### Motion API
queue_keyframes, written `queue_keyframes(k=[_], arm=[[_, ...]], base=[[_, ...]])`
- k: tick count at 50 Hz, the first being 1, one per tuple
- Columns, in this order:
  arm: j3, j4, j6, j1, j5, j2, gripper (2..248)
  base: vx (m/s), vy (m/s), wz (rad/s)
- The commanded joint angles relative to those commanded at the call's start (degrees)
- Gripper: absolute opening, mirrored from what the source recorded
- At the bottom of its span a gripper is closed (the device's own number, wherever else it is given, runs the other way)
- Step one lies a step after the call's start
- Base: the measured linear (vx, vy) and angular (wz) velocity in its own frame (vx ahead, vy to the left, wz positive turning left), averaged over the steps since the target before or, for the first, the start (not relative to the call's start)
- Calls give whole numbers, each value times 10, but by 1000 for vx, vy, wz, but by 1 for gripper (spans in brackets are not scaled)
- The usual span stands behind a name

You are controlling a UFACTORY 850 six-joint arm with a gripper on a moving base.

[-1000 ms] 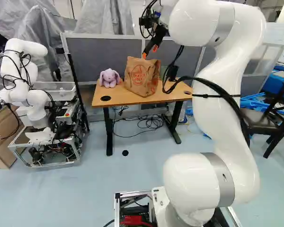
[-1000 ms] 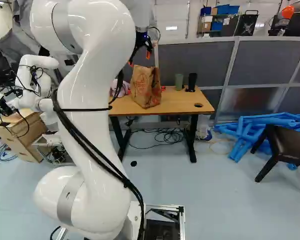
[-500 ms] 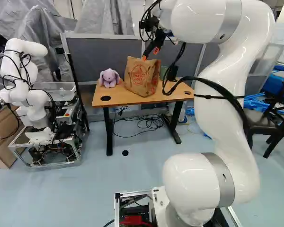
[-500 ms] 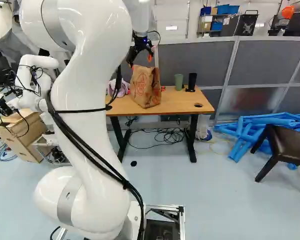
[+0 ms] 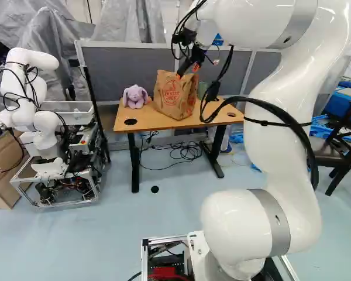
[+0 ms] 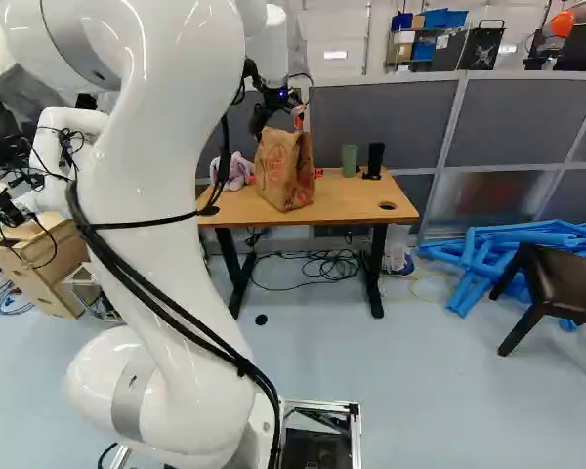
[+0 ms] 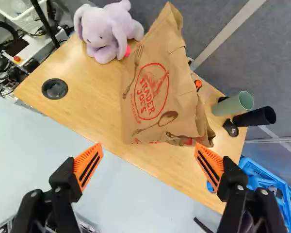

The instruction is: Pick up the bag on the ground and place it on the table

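Where the bag [image 7: 150, 97] stands: upright on the table [image 7: 99, 119]
Gripper [image 7: 148, 148]: wide open, nothing held
Orange pads [image 7: 87, 163]: imo bag's placed, so keep 'em spread, move down toward it slow, don't snag it

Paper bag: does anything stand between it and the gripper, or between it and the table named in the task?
Nothing visible, either way. The open gripper faces the bag directly, and the bag already stands on the table. The plush rabbit and green cup are off to its sides.
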Motion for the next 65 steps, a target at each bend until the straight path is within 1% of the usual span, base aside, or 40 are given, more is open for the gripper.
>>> queue_keyframes(k=[13, 26, 65], arm=[[75, -14, 46, 4, 75, 31, 247], [161, -31, 98, 8, 160, 68, 247], [463, -88, 282, 22, 459, 194, 247]], base=[[0, 0, 0], [0, 0, 0], [0, 0, 0]])
